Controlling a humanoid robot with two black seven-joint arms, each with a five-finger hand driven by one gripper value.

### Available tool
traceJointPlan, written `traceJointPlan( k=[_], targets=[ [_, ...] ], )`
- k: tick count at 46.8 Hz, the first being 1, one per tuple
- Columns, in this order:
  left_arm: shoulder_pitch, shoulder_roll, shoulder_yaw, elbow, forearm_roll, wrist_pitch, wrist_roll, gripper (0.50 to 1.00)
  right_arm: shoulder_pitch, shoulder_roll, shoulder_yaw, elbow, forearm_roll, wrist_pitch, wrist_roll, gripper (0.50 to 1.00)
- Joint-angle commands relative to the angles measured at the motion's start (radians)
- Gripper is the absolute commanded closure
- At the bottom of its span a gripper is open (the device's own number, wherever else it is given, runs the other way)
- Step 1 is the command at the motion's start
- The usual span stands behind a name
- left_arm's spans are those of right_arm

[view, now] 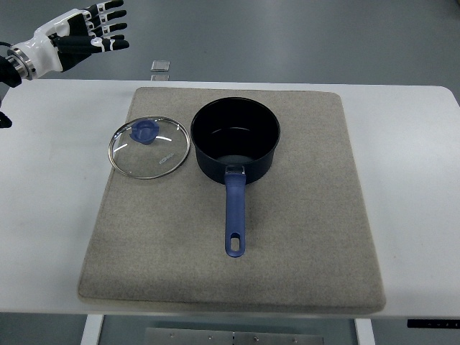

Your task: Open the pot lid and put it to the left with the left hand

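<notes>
Fingers [108, 27]: spread out, holding nothing.
Left hand [85, 30]: up high, far left of the pot.
Lid [149, 147]: flat on the mat [302, 237], just left of the pot.
Pot [236, 138]: open, handle pointing toward the robot.

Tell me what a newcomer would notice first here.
The dark blue saucepan sits open mid-mat, its long handle pointing toward the robot. Its round glass lid with a blue knob lies flat just to its left on the grey mat. The left hand hovers, fingers spread, top-left.
</notes>
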Motion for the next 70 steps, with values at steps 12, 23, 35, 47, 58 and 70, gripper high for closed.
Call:
traceJointPlan(
  k=[12,23,35,47,58,70],
  targets=[
    [0.010,-0.009,-0.003,0.100,-0.292,-0.013,0.224,0.504,0.000,0.000,0.001,0.000,0.000,0.000,0.000,0.585],
    [0.011,-0.015,-0.032,0.099,-0.463,-0.013,0.388,0.504,0.000,0.000,0.001,0.000,0.000,0.000,0.000,0.585],
    [0.074,-0.032,-0.215,0.091,-0.475,-0.013,0.502,0.504,0.000,0.000,0.000,0.000,0.000,0.000,0.000,0.585],
    [0.119,-0.043,-0.330,0.096,-0.483,-0.013,0.570,0.504,0.000,0.000,0.009,0.000,0.002,0.000,0.000,0.585],
    [0.120,-0.043,-0.335,0.099,-0.490,-0.013,0.570,0.504,0.000,0.000,0.009,0.000,0.006,0.002,0.000,0.585],
    [0.119,-0.043,-0.333,0.099,-0.490,-0.013,0.570,0.504,-0.005,0.000,0.003,0.000,0.005,-0.002,0.000,0.585]
  ],
)
